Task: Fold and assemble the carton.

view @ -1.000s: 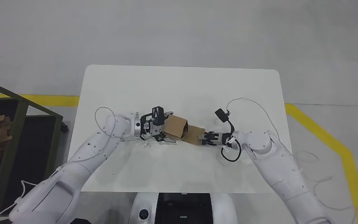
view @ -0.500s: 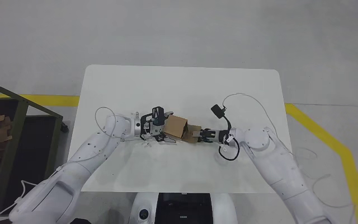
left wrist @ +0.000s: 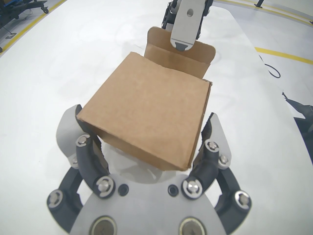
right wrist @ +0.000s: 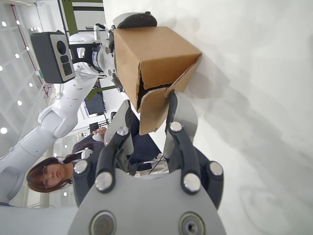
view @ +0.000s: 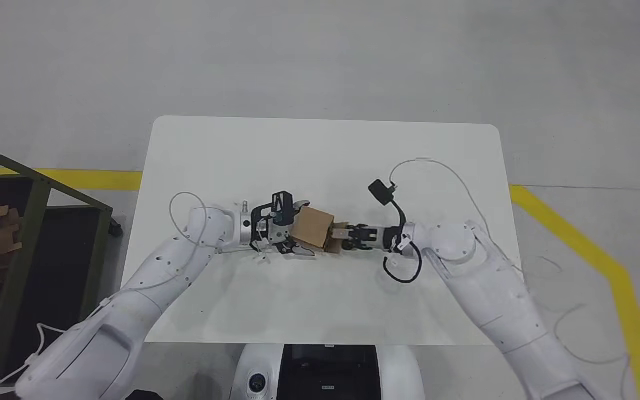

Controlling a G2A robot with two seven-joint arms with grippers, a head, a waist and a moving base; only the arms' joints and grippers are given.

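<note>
A small brown carton (view: 315, 227) lies on its side near the middle front of the white table (view: 320, 150). My left gripper (view: 292, 236) is open around its near end, one finger on each side wall (left wrist: 146, 103). The carton's other end is open, with a flap (left wrist: 181, 57) standing up there. My right gripper (view: 343, 237) is at that end, open, its fingers astride the bent flap (right wrist: 152, 116). One right finger (left wrist: 187, 23) lies flat against the flap's face. The carton's top and side (right wrist: 151, 47) look square and uncrushed.
A thin white cable (view: 440, 180) loops over the table behind the right arm. A dark green rack (view: 30, 230) stands off the table's left side. Wide bare table lies behind and in front of the carton.
My right gripper has moved left toward the carton, and the end flap that lay stretched out to the right is now pushed up against the carton's end. The left gripper has kept still.
</note>
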